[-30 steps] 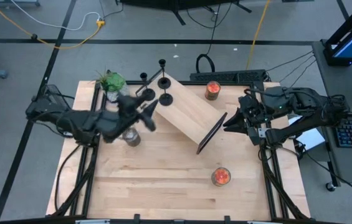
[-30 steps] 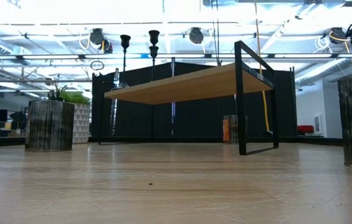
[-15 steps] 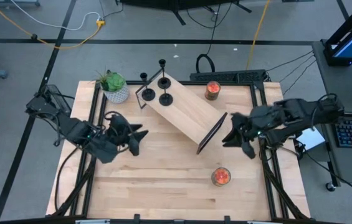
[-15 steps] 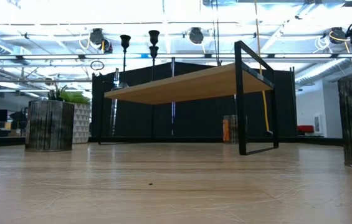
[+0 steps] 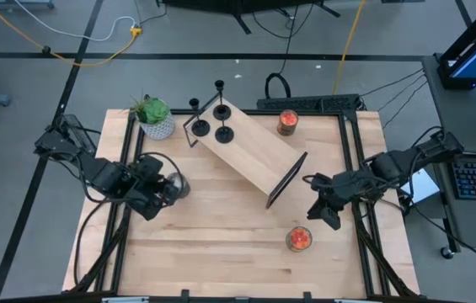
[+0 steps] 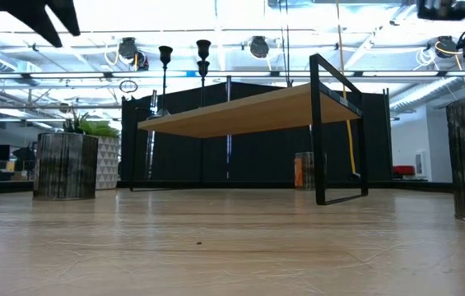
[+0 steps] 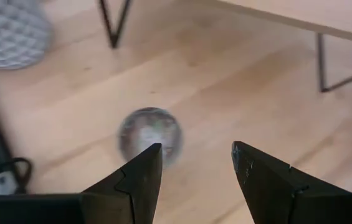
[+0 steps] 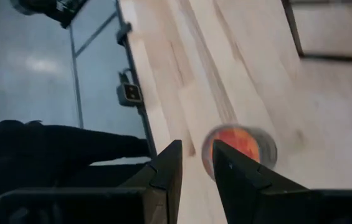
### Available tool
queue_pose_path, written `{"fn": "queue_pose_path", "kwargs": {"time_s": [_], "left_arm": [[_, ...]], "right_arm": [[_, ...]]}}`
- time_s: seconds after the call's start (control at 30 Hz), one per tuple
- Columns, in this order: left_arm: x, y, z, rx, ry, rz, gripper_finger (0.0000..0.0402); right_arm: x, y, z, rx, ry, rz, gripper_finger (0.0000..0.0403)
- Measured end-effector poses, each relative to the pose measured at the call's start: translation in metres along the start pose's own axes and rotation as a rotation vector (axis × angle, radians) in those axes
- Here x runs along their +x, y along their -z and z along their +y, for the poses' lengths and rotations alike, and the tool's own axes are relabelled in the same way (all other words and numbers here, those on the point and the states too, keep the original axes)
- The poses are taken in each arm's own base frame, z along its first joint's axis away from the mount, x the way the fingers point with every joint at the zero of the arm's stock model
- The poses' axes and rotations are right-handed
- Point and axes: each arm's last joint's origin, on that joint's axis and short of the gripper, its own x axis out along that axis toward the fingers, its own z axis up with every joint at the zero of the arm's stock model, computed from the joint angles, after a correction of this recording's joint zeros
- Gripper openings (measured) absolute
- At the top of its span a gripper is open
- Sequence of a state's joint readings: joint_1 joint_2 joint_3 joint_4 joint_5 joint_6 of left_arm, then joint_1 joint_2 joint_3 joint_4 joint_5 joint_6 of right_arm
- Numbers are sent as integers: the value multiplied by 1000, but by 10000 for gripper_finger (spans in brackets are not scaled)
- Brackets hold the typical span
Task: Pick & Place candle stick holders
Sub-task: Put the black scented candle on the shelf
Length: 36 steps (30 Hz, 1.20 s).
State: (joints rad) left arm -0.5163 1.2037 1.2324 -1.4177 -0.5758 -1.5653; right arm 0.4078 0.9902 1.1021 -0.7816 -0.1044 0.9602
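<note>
- We find the right gripper [image 5: 326, 212] nearest the front edge of the wooden table [image 5: 221, 252], just beside an orange-red jar candle [image 5: 298, 239]; its fingers [image 8: 163, 171] stand a narrow gap apart and hold nothing.
- We find the left gripper [image 5: 166, 189] over the grey jar candle [image 5: 176, 183], fingers [image 7: 141, 171] part open and empty.
- The three candle stick holders [image 5: 211, 124] stand at the far end of the tilted wooden shelf [image 5: 250, 154]: all three on the board, near the plant pot [image 5: 157, 124].
- Risk, in our judgement: neither gripper is near a holder. A reach across the shelf could strike its black frame or tip the thin stems. The left gripper could also close on the grey jar candle by mistake.
</note>
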Motion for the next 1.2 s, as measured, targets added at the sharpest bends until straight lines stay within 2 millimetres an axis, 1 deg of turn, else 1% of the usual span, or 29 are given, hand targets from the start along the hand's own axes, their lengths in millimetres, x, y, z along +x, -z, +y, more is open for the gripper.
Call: {"fn": "queue_pose_path", "kwargs": {"time_s": [0.17, 0.3, 0.4, 0.53, 0.7, 0.8, 0.97, 1.1, 1.2], "left_arm": [[0, 1, 10, -40, -99, 55, 202], [0, 2, 10, -64, -103, 84, 202], [0, 2, 10, -64, -103, 84, 202], [0, 2, 9, -71, -91, 86, 202], [0, 2, 9, -71, -91, 85, 202], [0, 2, 9, -72, -90, 83, 202], [0, 2, 7, -84, -67, 79, 202], [0, 1, 3, -106, -29, 76, 202], [1, 1, 0, -117, -10, 77, 202]], "right_arm": [[10, 17, -12, 41, 41, 39, 84], [13, 29, -24, -1, 90, 8, 84], [8, 38, -34, -37, 115, -39, 84], [-6, 48, -47, -75, 104, -131, 84], [-23, 55, -60, -170, 16, -255, 84], [-29, 56, -62, -259, -92, -346, 84], [-33, 57, -63, -440, -240, -502, 84], [-30, 59, -71, -511, -235, -627, 84], [-27, 62, -83, -515, -174, -646, 84]]}}
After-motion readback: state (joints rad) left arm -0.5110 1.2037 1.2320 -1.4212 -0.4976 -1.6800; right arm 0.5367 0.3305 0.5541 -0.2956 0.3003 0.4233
